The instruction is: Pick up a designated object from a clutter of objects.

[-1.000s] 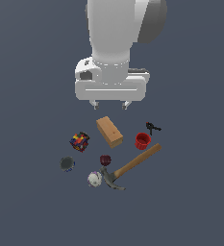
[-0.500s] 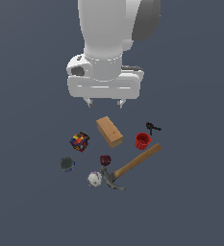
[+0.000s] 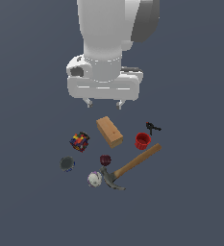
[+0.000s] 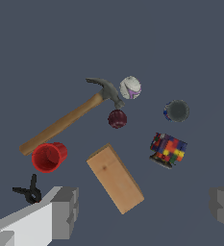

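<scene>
Plainly, the approach is the step in hand: the white two-fingered gripper hangs in the air above the clutter with its jaws spread wide apart and nothing between them. The landmark here is the tan rectangular wooden block, which lies flat near the middle of the scatter. The designated thing, a small bright red tapered cup with a rim, sits just beside that block on the exterior view's right, mouth open to the camera, apart from it and untouched. A small black spring clamp lies just past the cup, farther from the block. The wooden-handled hammer with a grey steel head lies nearer the camera than the block; its handle end comes close to the cup, though I cannot tell whether they touch. A dark maroon round object sits by the hammer head, and a white ball with purple markings just beyond it. On the block's other side are a multicoloured cube and, farther off, a dark disc.

By my judgement the next move calls for shifting sideways from over the block toward the cup, then descending with the jaws straddling its rim, clear of handle and clamp.

In the wrist view both fingers are cut off by the frame edge.
</scene>
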`<move>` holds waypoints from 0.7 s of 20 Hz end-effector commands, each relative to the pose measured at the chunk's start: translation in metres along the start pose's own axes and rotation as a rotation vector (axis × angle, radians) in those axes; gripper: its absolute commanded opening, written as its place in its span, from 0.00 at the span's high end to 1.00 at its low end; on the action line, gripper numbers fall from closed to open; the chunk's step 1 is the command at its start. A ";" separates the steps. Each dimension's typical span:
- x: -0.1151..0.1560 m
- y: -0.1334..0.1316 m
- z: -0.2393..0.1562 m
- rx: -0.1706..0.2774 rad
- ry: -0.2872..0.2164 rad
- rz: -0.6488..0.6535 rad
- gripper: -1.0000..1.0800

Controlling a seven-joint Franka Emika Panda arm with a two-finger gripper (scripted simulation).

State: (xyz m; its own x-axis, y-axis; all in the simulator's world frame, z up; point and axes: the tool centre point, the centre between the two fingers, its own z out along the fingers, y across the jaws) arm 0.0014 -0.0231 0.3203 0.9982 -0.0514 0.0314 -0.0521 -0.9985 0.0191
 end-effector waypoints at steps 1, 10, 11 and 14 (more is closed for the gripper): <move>0.001 -0.005 0.006 -0.001 -0.001 0.005 0.04; 0.005 -0.045 0.055 -0.003 -0.007 0.049 0.04; 0.005 -0.052 0.063 -0.004 -0.008 0.056 0.04; 0.004 -0.074 0.090 -0.003 -0.010 0.079 0.04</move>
State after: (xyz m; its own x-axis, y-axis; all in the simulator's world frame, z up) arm 0.0119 0.0376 0.2431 0.9925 -0.1194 0.0243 -0.1199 -0.9926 0.0208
